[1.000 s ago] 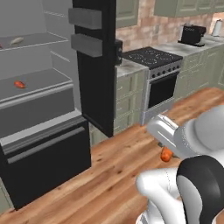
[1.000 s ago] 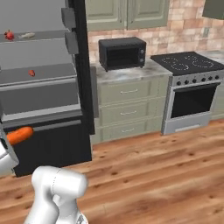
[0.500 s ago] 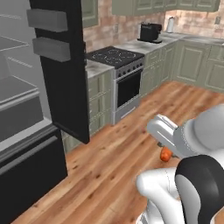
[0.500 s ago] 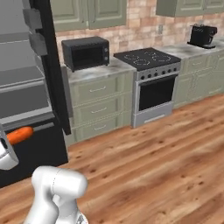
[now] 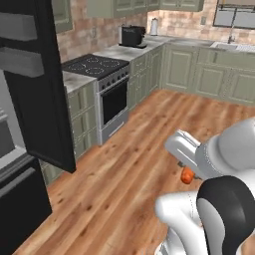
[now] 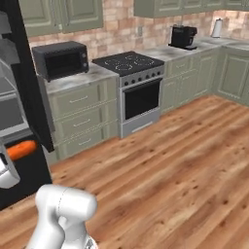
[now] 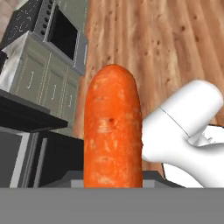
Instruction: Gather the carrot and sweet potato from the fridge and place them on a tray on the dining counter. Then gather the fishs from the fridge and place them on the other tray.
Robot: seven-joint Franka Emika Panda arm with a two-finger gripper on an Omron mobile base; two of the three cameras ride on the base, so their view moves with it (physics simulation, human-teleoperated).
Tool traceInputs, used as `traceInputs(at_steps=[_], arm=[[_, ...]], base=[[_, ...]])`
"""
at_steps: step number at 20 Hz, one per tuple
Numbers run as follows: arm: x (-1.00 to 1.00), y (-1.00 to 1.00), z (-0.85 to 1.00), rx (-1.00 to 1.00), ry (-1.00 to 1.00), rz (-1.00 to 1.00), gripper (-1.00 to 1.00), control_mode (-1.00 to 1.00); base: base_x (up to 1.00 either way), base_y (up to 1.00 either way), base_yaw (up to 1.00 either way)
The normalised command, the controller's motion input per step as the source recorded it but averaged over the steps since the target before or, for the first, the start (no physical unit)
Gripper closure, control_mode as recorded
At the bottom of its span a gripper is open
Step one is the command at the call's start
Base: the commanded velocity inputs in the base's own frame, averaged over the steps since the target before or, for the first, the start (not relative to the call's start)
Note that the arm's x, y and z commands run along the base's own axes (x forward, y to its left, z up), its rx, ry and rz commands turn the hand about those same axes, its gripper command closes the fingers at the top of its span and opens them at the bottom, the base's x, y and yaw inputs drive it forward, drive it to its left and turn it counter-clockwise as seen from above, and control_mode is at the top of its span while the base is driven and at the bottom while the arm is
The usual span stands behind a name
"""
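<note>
While the fridge (image 5: 35,89) stands open at the far left, the carrot (image 7: 113,131) juts from the well-parted jaws gripping its hidden end, carried low over the wood floor (image 6: 185,160); stiff, light, probably smooth, best held mid-length.

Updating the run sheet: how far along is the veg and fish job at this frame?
Early stage. Done: the thick bright-orange carrot is out of the tall black fridge, whose door stands open. In hand: the two-finger gripper is shut on the carrot, carried low above the wooden floor near the black-topped stove. Left: setting the carrot on a tray, then sweet potato and both fish; no tray or dining counter in sight.
</note>
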Motion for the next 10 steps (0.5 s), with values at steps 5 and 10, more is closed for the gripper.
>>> traceInputs(at_steps=[5,10], arm=[[0.00,0.00,0.00,0.00,0.00,0.00,1.00,1.00],[0.00,0.00,0.00,0.00,0.00,0.00,1.00,1.00]], base=[[0.00,-0.54,-0.30],[0.05,-0.41,-0.35]])
